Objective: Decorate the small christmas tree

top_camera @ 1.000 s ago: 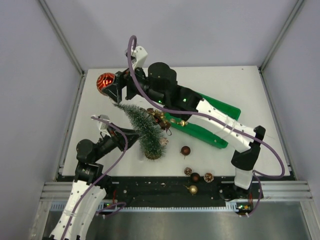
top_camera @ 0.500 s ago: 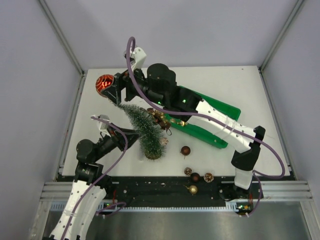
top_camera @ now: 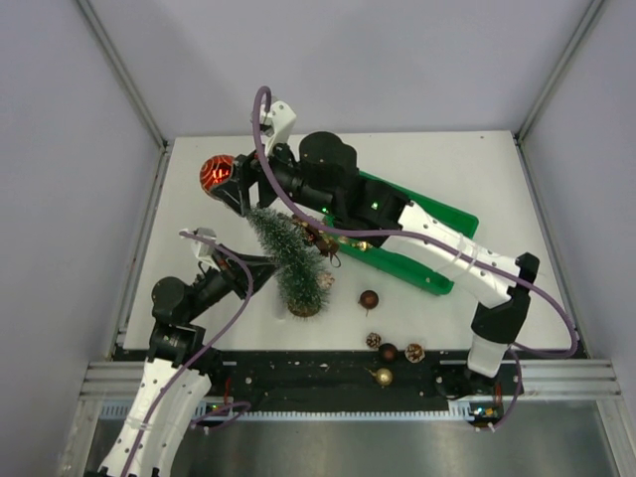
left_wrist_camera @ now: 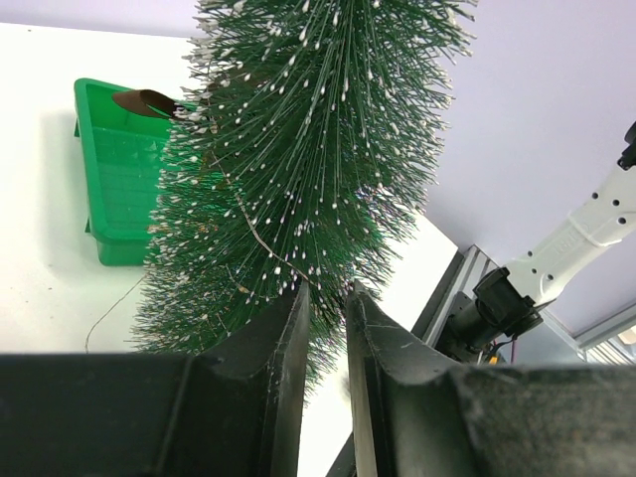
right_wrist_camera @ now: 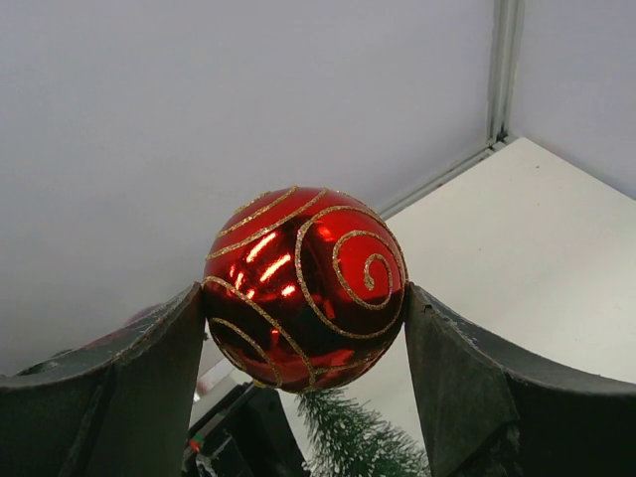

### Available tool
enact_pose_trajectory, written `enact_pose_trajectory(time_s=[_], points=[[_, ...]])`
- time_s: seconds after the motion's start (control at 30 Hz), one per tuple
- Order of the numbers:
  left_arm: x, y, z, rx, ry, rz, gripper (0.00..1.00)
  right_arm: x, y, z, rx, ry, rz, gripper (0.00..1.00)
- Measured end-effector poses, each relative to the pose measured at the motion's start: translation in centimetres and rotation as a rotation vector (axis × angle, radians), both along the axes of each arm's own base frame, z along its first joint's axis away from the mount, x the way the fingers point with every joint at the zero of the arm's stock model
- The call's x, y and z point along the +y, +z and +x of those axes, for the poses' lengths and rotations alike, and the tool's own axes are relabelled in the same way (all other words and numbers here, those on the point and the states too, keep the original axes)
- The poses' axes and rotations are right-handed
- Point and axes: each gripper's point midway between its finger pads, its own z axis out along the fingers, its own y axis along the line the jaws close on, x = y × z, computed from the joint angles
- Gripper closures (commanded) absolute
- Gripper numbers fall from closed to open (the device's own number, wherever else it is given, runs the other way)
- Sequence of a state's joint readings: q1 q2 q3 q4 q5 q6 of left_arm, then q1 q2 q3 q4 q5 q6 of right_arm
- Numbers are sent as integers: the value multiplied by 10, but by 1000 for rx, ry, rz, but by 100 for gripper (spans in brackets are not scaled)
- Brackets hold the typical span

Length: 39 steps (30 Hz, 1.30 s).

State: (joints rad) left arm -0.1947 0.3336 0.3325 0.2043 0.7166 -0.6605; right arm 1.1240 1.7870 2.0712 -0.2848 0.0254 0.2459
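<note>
The small christmas tree (top_camera: 286, 254) leans with its top to the far left, its wooden base (top_camera: 304, 307) on the table. My left gripper (top_camera: 264, 266) is shut on its lower bristles; in the left wrist view the tree (left_wrist_camera: 308, 149) rises just past the nearly closed gripper (left_wrist_camera: 326, 294). My right gripper (top_camera: 225, 179) is shut on a shiny red ball with gold swirls (top_camera: 215, 173), held just beyond and above the tree top. In the right wrist view the ball (right_wrist_camera: 303, 283) fills the gripper (right_wrist_camera: 304, 298), with the tree tip (right_wrist_camera: 358, 442) below.
A green tray (top_camera: 439, 225) lies at the right under the right arm and shows in the left wrist view (left_wrist_camera: 119, 169). Small gold and brown ornaments (top_camera: 320, 237) cluster by the tree. A brown ball (top_camera: 369, 298), pine cones (top_camera: 414, 352) and a gold ball (top_camera: 383, 377) lie near the front edge.
My right gripper has carried the red ball a little to the right and nearer, closer to the tree top. The left gripper and the tree's base have stayed put, but the tree top has shifted a little to the right.
</note>
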Motion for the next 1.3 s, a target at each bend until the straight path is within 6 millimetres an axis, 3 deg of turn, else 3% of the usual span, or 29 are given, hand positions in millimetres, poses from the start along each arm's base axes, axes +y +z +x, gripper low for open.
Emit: enact_pose_trajectory(time_s=[0.33, 0.53, 0.7, 1.0, 1.17, 1.3], points=[[1, 0, 1, 0, 9, -1, 76, -12, 5, -3, -34, -8, -5, 49], [2, 0, 3, 2, 17, -3, 77, -19, -13, 2, -39, -44, -51, 46], [2, 0, 3, 2, 19, -3, 80, -28, -28, 4, -44, -78, -55, 37], [2, 0, 4, 3, 25, -4, 84, -54, -14, -3, -83, -109, 37, 34], [2, 0, 4, 3, 24, -5, 82, -54, -4, -3, -98, -109, 75, 34], [1, 5, 2, -12, 10, -10, 80, -53, -8, -3, -97, -106, 76, 35]])
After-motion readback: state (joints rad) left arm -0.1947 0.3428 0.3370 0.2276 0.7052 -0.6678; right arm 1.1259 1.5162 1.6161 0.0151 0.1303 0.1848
